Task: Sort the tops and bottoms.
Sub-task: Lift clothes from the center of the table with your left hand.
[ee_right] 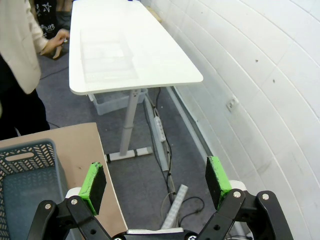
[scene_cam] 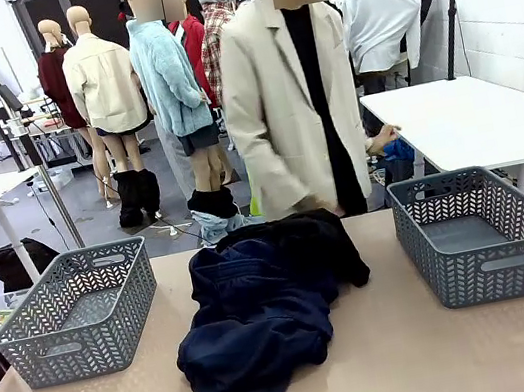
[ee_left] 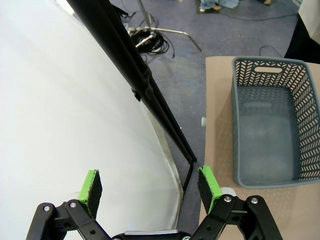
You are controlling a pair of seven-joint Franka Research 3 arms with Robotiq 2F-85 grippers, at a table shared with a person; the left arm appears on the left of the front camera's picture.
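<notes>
A heap of dark clothes lies at the middle of the tan table (scene_cam: 423,360): a navy garment (scene_cam: 261,333) in front and a black one (scene_cam: 316,242) behind it. I cannot tell tops apart in the heap, and the bottoms are hidden from me. My left gripper (ee_left: 150,184) hangs open over a white surface beside the table's left edge, nothing between its green pads (ee_left: 91,186). My right gripper (ee_right: 156,184) is open too, over the floor past the table's right edge.
Grey plastic baskets stand left (scene_cam: 94,337) and right (scene_cam: 479,274) of the heap, both empty; the left basket (ee_left: 270,67) and right basket (ee_right: 25,155) appear in the wrist views. A person in a beige jacket (scene_cam: 273,113) stands at the far edge. A white table (ee_right: 125,45) is on the right.
</notes>
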